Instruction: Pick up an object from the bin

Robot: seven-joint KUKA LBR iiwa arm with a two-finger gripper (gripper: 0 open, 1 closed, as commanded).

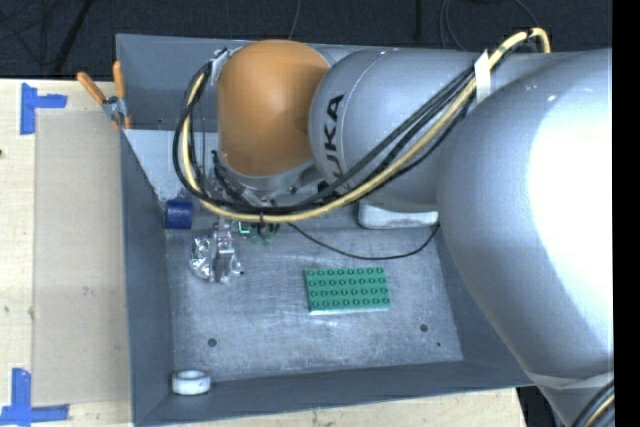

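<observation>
My gripper [214, 260] hangs low over the bin floor in the left half of the bin, below the orange cover on the wrist. A small blue block [179, 214] lies just up and to the left of it, against the bin's left wall. To the gripper's right, a flat green studded plate [347, 289] lies on the floor, well apart from it. I see nothing held in the gripper.
A small white ring-shaped cap [190, 381] sits in the bin's near left corner. A white flat piece [398, 215] shows partly from under the arm at the right. The arm and its cables cover the far and right parts of the bin.
</observation>
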